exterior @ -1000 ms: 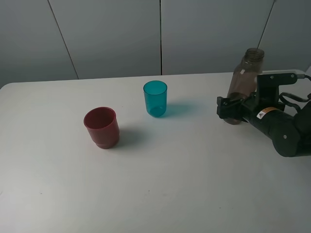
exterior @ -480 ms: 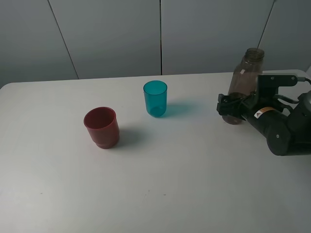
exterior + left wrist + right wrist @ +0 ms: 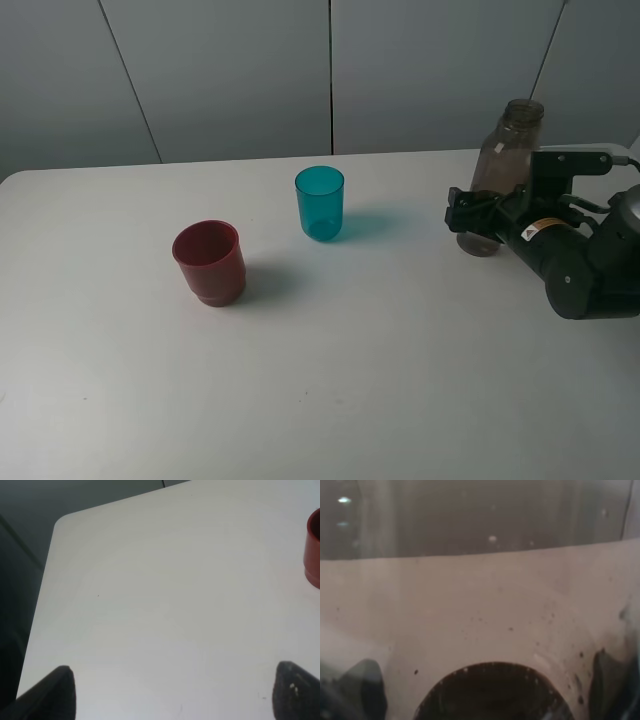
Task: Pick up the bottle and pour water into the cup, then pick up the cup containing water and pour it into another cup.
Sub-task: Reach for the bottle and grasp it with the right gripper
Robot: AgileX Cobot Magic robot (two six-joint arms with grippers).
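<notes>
The right gripper point(image 3: 468, 215) is almost still around the bottle point(image 3: 505, 150), fingers flanking its base; whether they are squeezing, I cannot tell; the left gripper point(image 3: 177, 692) is waiting, spread wide

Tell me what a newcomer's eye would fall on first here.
The tall smoky bottle stands out at the right of the white table, with the right gripper around its lower body. Next come two bright cups: the teal cup mid-table and the red cup, nearer the camera and to its left.
</notes>
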